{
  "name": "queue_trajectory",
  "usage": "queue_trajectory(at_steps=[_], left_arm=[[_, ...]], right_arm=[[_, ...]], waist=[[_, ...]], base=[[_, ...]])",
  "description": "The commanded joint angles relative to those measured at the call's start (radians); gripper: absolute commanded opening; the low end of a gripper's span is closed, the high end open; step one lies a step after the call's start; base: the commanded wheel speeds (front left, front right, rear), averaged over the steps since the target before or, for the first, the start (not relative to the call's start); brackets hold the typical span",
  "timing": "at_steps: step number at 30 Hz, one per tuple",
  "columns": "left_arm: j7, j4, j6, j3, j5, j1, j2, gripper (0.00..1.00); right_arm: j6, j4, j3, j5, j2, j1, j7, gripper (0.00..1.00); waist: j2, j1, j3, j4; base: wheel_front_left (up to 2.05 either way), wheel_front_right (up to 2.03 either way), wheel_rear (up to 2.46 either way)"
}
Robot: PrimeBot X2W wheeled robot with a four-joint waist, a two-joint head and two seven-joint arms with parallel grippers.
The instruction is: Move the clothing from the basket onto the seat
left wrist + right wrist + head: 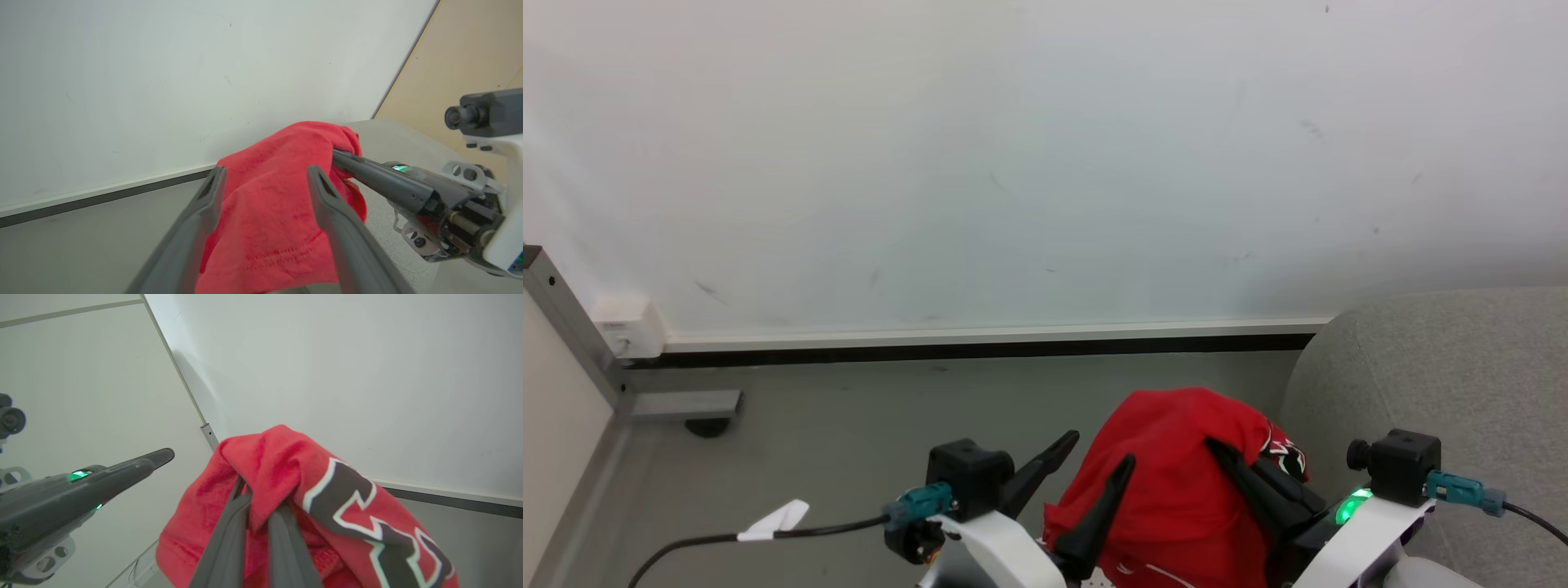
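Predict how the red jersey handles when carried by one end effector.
Likely floppy: the jersey drapes in folds from the right end effector, shut on a bunched pinch. Probably light: that pinch seems to hold it up while the left end effector stands open. Hanging fabric may swing or snag.

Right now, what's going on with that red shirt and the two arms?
The right gripper is shut on a bunch of the red sports garment with the black, white-edged number, holding it up in the air. The left gripper stands open next to the cloth, gripping nothing. The large light grey upholstered seat lies off to the robot's right, and the garment is not yet on it.
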Motion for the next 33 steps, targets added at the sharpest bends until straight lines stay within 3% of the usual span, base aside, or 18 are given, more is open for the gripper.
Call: queue_trajectory(at_steps=[1,9,25,33], left_arm=[[-0.006,0.003,0.004,0.001,0.002,0.007,0.005,1.00],[-0.018,-0.007,0.005,0.001,0.005,0.003,0.012,1.00],[-0.038,-0.019,-0.005,-0.015,0.025,-0.025,0.017,1.00],[-0.043,-0.013,-0.010,-0.023,0.035,-0.048,0.022,1.00]], right_arm=[[-0.002,-0.006,-0.006,-0.008,-0.005,0.007,-0.006,0.00],[-0.002,-0.012,-0.041,-0.027,-0.022,0.000,-0.005,0.00],[-0.002,-0.045,-0.150,-0.082,-0.097,0.002,-0.005,0.00],[-0.002,-0.058,-0.240,-0.106,-0.113,0.044,-0.005,0.00]], waist=[[-0.0001,0.0000,0.001,-0.005],[-0.0001,0.0000,0.022,-0.066],[-0.0001,0.0000,0.096,-0.368],[-0.0001,0.0000,0.120,-0.431]], base=[[0.00,0.00,0.00],[0.00,0.00,0.00],[0.00,0.00,0.00],[0.00,0.00,0.00]])
